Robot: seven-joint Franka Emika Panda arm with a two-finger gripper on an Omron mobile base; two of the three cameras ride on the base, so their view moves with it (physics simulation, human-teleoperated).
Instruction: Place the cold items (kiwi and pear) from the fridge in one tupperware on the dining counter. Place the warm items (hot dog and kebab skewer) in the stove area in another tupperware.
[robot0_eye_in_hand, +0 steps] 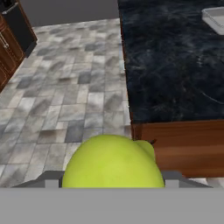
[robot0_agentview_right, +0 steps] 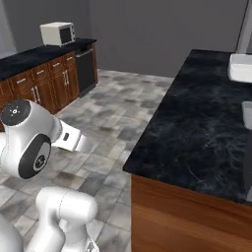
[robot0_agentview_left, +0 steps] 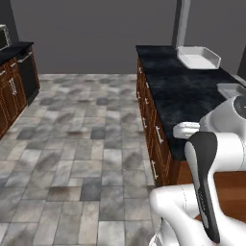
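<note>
In my hand view the gripper (robot0_eye_in_hand: 113, 186) is clamped on the pear (robot0_eye_in_hand: 111, 164), a yellow-green fruit bulging between the jaws. It hangs above the tiled floor (robot0_eye_in_hand: 65, 105), just short of the dining counter (robot0_eye_in_hand: 170, 65). A white tupperware (robot0_agentview_left: 198, 56) sits at the counter's far end.
</note>
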